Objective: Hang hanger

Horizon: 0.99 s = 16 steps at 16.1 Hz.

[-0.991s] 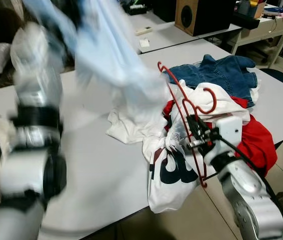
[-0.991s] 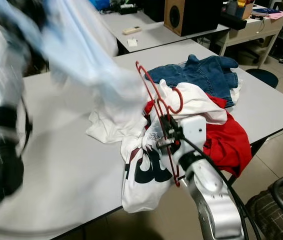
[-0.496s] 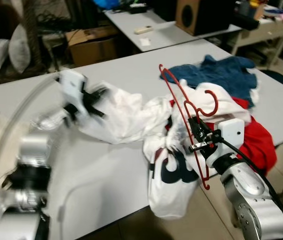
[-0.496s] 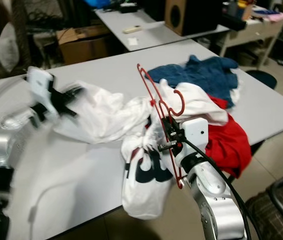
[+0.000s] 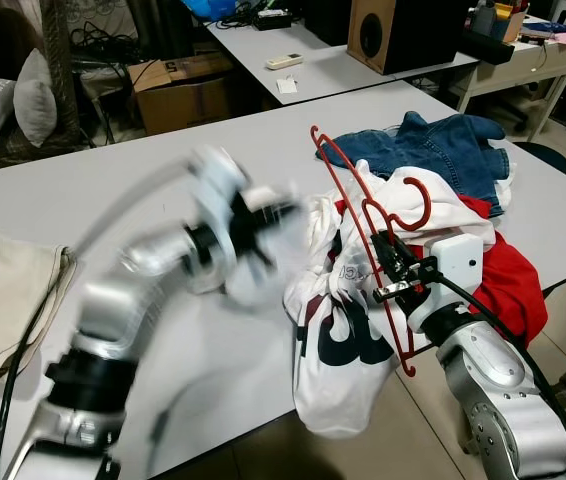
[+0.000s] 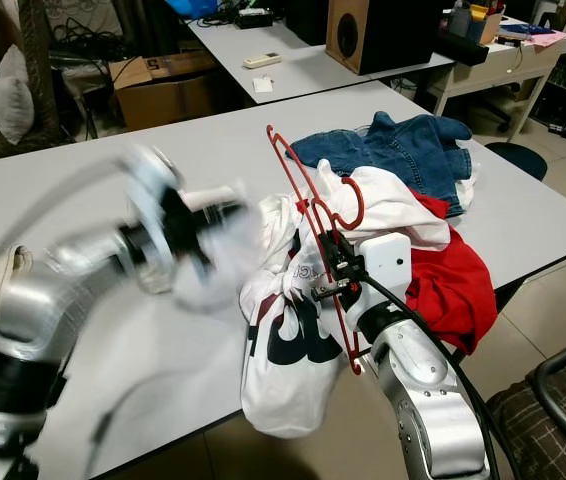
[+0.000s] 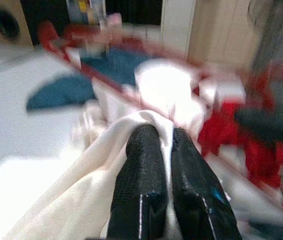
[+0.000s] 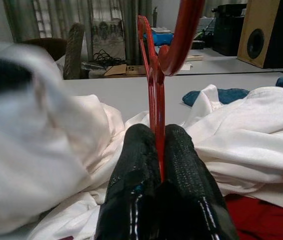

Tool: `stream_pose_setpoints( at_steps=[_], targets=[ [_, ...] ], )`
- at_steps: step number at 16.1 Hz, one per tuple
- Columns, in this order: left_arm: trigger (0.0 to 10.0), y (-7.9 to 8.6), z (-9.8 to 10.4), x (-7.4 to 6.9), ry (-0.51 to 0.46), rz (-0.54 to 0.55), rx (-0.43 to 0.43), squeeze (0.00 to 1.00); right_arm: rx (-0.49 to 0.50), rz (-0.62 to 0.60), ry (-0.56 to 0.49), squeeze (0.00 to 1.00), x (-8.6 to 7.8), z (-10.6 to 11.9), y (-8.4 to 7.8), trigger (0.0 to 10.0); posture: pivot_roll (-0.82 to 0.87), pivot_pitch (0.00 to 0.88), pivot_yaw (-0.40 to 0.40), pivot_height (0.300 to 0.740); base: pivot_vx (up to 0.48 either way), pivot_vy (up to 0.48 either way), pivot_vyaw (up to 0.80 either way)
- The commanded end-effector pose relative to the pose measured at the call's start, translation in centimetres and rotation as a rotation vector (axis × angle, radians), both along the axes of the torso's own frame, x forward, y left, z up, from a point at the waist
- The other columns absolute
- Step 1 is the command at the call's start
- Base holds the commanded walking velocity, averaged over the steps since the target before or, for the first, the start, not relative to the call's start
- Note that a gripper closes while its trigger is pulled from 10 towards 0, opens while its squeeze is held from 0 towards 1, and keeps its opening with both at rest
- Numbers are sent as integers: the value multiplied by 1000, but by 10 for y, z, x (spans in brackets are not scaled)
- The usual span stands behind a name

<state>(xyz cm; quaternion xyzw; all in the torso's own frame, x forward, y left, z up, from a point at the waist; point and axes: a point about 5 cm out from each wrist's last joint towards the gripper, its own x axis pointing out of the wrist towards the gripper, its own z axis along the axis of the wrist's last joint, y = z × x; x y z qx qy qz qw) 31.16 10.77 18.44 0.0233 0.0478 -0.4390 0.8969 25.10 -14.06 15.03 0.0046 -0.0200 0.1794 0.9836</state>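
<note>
Now the left gripper (image 5: 263,222) has swept down from high over the grey worktop (image 5: 133,175) to the clothes pile, its fingers (image 7: 146,165) pressed together on a fold of white cotton cloth (image 7: 81,200); a second ago the same cloth billowed well above the surface. The arm is blurred with motion. The right gripper (image 5: 395,272) has barely shifted, its fingers (image 8: 141,165) clamped on the thin red wire hanger (image 5: 363,235), which stands tilted, hook uppermost, against a white printed T-shirt (image 5: 348,345) drooping over the worktop's near edge. Bringing the cloth to the hanger suggests the garment is about to be threaded on, so the hanging itself looks some way off. Behind the hanger lie a red garment (image 5: 508,280) and blue denim jeans (image 5: 443,145), crowding the right end of the worktop. Open surface lies to the left, up to a beige cloth (image 5: 3,300) at the far-left edge, leaving room to spread the fabric there.
</note>
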Motion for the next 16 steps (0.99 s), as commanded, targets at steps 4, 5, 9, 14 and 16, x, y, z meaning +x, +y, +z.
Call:
stream_pose_setpoints(
  at_steps=[4, 5, 9, 14, 16],
  targets=[
    [10000, -10, 16, -18, 55, -173, -128, 1000, -1, -48, -25, 0, 0, 4, -11, 10000, -52, 0, 85, 740, 0, 0, 0],
    [10000, -14, 21, -27, 55, -267, -168, 1000, -6, -56, -28, 0, 1, 5, -15, 10000, -54, 0, 85, 740, 0, 0, 0],
    [10000, -1, 19, -23, 30, -232, -125, 1000, -42, -65, -42, 0, 2, 10, -28, 10000, -63, 0, 83, 740, 0, 0, 0],
    [10000, 78, -14, 16, -50, 221, 359, 1000, -103, 296, -86, 0, -21, 35, -18, 10000, -72, 0, 90, 740, 0, 0, 0],
    [10000, 91, -23, 5, -50, 120, 452, 1000, -129, 397, -76, 0, -30, 40, -16, 10000, -71, 0, 88, 740, 0, 0, 0]
  ],
)
